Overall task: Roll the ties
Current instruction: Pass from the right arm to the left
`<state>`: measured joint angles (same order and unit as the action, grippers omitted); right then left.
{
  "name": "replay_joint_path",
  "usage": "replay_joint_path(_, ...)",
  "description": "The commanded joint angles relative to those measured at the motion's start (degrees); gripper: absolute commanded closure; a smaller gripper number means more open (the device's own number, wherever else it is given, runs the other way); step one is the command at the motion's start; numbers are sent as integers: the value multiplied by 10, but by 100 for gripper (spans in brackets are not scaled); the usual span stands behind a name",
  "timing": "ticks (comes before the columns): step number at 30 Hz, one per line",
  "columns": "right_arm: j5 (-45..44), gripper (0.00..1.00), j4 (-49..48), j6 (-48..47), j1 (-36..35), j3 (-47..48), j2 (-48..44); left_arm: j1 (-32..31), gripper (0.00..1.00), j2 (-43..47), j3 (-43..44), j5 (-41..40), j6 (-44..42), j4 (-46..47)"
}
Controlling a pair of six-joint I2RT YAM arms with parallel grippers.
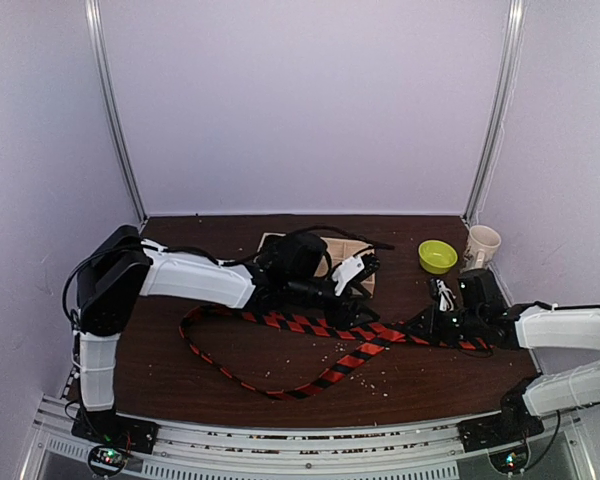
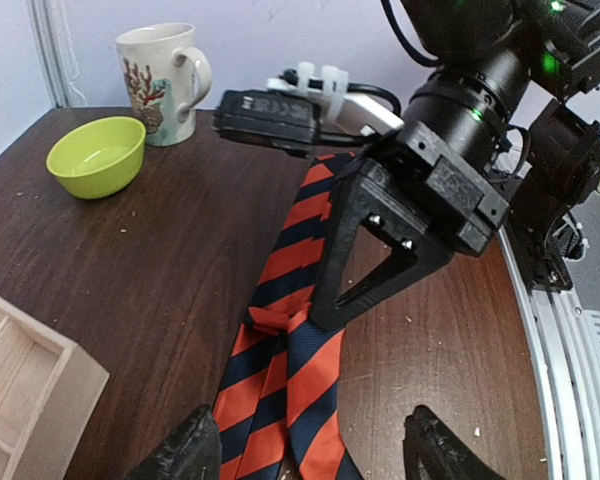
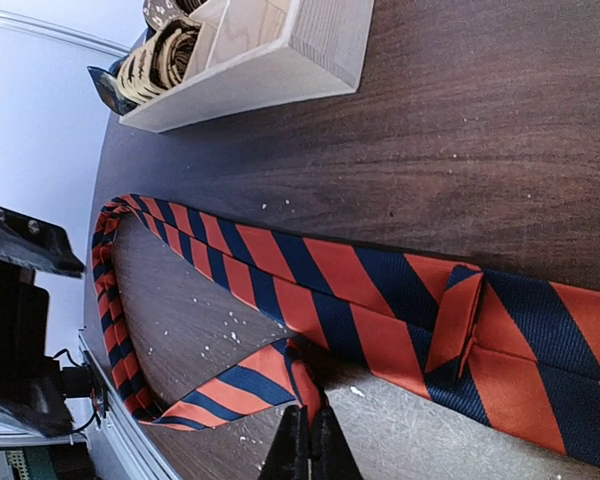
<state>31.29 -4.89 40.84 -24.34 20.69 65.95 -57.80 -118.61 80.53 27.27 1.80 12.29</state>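
- Tie (image 1: 280, 322) lies nearest the arms. Its narrow tail sags in a loose loop toward the near edge, flat on the dark table (image 2: 130, 260). Whole length is unrolled.
- Right gripper (image 3: 308, 440) sits low over the table, jaws closed to a sliver on a narrow stretch of the striped cloth. It seems to have the fabric pinched, likely as an anchor so the band cannot slide.
- Left gripper (image 2: 315, 450) is close by and facing it. Its fingers (image 2: 185, 450) are spread wide astride the broad part and grip nothing. That placement would suit taking over the cloth the other arm pins.
- Small fold shows in the broad part between the two grippers. Cannot tell whether it is a first turn or just a crease. Judgement: rolling barely begun.
- Pale crumbs are scattered on the wood around the tie.
- Wooden tray (image 3: 280, 70) stands beyond, apart from the tie, with small patterned rolls (image 3: 165, 55) tucked in its compartments. Probably where a finished roll belongs.
- Farthest are the green bowl (image 2: 95, 155) and mug (image 2: 160, 80), side by side at the back right, well apart from the work.
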Motion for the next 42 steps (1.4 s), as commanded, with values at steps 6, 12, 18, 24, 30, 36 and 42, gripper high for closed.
replay_joint_path(6, -10, 100, -58, 37, 5, -10, 4, -38, 44, -90, 91, -30, -51, -9)
replay_joint_path(12, 4, 100, -97, 66, 4, -12, -4, -50, 41, -116, 90, -112, -30, 11)
replay_joint_path(18, 4, 100, -76, 64, 6, -8, -32, -50, 49, -135, 102, -134, -23, 17)
replay_joint_path(24, 4, 100, -69, 66, 13, -15, -47, -50, 57, -145, 105, -158, -20, 13)
replay_joint_path(30, 12, 100, -72, 68, 18, -18, -47, -50, 56, -153, 112, -171, -13, 28)
replay_joint_path(36, 14, 100, -69, 66, 22, -18, -48, -50, 59, -163, 121, -157, -6, 48)
replay_joint_path(42, 10, 100, -59, 61, 33, -21, -53, -49, 87, -156, 111, -146, -16, 49)
